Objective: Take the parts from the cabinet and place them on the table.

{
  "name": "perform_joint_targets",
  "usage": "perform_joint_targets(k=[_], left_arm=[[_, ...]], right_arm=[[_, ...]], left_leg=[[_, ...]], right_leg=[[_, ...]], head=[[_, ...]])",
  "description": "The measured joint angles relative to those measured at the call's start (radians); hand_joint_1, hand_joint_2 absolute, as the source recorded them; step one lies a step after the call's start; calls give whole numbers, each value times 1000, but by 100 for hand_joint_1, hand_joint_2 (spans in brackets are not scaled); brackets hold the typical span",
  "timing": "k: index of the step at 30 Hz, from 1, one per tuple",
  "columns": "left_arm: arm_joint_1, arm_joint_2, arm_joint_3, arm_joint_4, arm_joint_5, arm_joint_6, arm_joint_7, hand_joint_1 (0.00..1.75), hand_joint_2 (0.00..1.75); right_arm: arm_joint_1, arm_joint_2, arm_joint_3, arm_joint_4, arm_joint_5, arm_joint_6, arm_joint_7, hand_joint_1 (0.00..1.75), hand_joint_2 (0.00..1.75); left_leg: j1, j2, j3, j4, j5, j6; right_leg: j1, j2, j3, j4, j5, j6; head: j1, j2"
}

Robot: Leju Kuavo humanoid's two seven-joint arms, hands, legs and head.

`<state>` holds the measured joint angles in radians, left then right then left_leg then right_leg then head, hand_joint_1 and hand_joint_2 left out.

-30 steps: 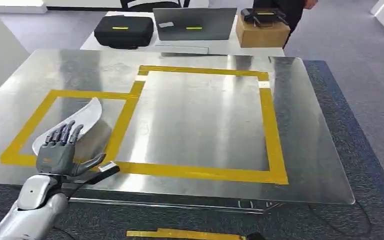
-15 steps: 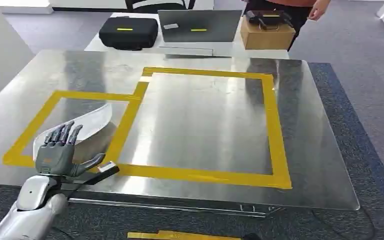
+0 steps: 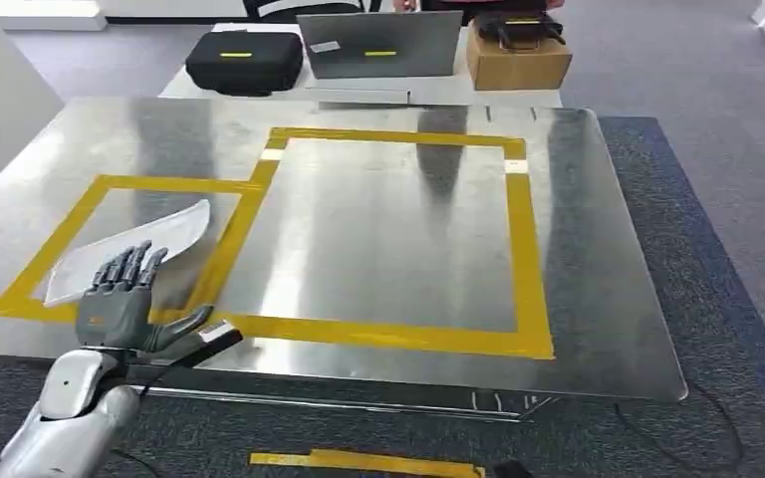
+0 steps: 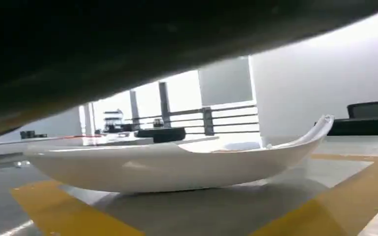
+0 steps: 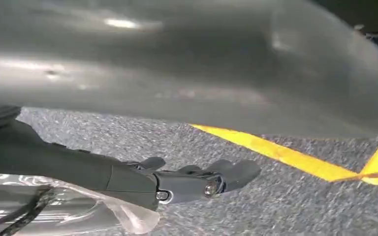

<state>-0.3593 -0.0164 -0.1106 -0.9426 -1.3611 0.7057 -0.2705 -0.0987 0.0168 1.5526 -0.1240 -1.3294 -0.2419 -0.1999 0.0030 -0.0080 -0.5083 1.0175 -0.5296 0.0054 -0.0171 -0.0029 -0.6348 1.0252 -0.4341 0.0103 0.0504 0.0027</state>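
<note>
A white curved shell part [image 3: 164, 237] lies on the steel table [image 3: 388, 229], inside the small yellow-taped square at the near left. My left hand [image 3: 120, 302] hovers over the table's near edge just in front of the part, fingers spread and holding nothing. In the left wrist view the part [image 4: 167, 164] rests on its rounded belly with one end curling up. My right hand [image 5: 197, 181] hangs below the table's edge above the carpet, fingers stretched out and empty.
A large yellow-taped square [image 3: 526, 239] covers the table's middle. Behind the table, a second table carries a black case [image 3: 244, 60], a grey laptop [image 3: 379, 45] and a cardboard box [image 3: 518, 58]. A yellow tape strip [image 3: 364, 462] marks the carpet near me.
The view has shifted slightly. The white part has tipped from a raised end to lying flatter in the small square. My left hand stays near the table's edge.
</note>
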Motion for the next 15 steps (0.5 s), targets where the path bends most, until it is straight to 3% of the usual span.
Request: perform_joint_targets(k=[1, 2, 4, 5, 6, 7, 9, 10, 11, 12, 13, 15], left_arm=[[-3, -2, 0, 0, 0, 0, 0, 0, 0], [-5, -3, 0, 0, 2, 0, 0, 0, 0], [-4, -3, 0, 2, 3, 0, 2, 0, 0], [-6, -5, 0, 2, 3, 0, 2, 0, 0], [-10, -5, 0, 3, 3, 0, 2, 0, 0], [-11, -5, 0, 3, 5, 0, 2, 0, 0], [-9, -8, 0, 4, 6, 0, 3, 0, 0], [-8, -8, 0, 6, 6, 0, 2, 0, 0], [-7, -8, 0, 8, 7, 0, 3, 0, 0], [-7, -8, 0, 10, 8, 0, 2, 0, 0], [-7, -8, 0, 11, 9, 0, 2, 0, 0], [-7, -8, 0, 12, 9, 0, 3, 0, 0]], right_arm=[[0, 0, 0, 0, 0, 0, 0, 0, 0], [-1, 0, 0, 0, 1, 0, 0, 0, 0], [0, 0, 0, 0, 5, 2, 3, 0, 0], [1, 0, 0, 0, 8, 2, 4, 0, 0], [1, -1, 0, 0, 8, 2, 4, 0, 0], [2, -1, 0, 0, 9, 1, 8, 0, 0], [1, -1, 0, 0, 10, 0, 9, 0, 0], [1, -1, 0, 0, 10, 0, 9, 0, 0], [1, -1, 0, 0, 10, 0, 10, 0, 0], [1, -2, 0, 0, 10, 0, 10, 0, 0], [1, -3, 0, 0, 10, 0, 10, 0, 0], [-1, -6, 0, 0, 10, 0, 10, 0, 0]], left_leg=[[-5, 2, 2, -14, -1, -1], [-8, 1, -2, -13, 5, 2], [-15, 1, -8, -14, 19, 13], [-6, 3, -12, -33, 38, 21], [-6, 7, -18, -35, 50, 27], [-6, 7, -30, -37, 61, 37], [-8, 7, -57, -35, 79, 37], [-9, 7, -71, -34, 89, 37], [-10, 7, -84, -33, 97, 36], [-10, 7, -97, -31, 106, 34], [-10, 7, -110, -28, 113, 31], [-10, 6, -126, -22, 125, 24]], right_leg=[[6, 0, -4, 2, 4, 6], [1, -1, -5, -1, 10, 14], [-4, -1, -4, -12, 27, 28], [-4, 0, -10, -12, 32, 34], [-5, 1, -23, 4, -4, 36], [-4, 3, -45, 56, -65, 37], [-4, 2, -84, 205, -164, 40], [-4, 2, -97, 269, -190, 42], [-4, 2, -91, 290, -186, 42], [-4, 2, -61, 268, -161, 42], [-4, 2, -12, 206, -128, 41], [-4, 2, 107, 39, -90, 36]], head=[[1, 0], [1, 0], [0, 0], [1, 0], [1, 0], [5, 0], [7, 0], [6, 0], [6, 0], [6, 0], [7, 0], [7, 0]])
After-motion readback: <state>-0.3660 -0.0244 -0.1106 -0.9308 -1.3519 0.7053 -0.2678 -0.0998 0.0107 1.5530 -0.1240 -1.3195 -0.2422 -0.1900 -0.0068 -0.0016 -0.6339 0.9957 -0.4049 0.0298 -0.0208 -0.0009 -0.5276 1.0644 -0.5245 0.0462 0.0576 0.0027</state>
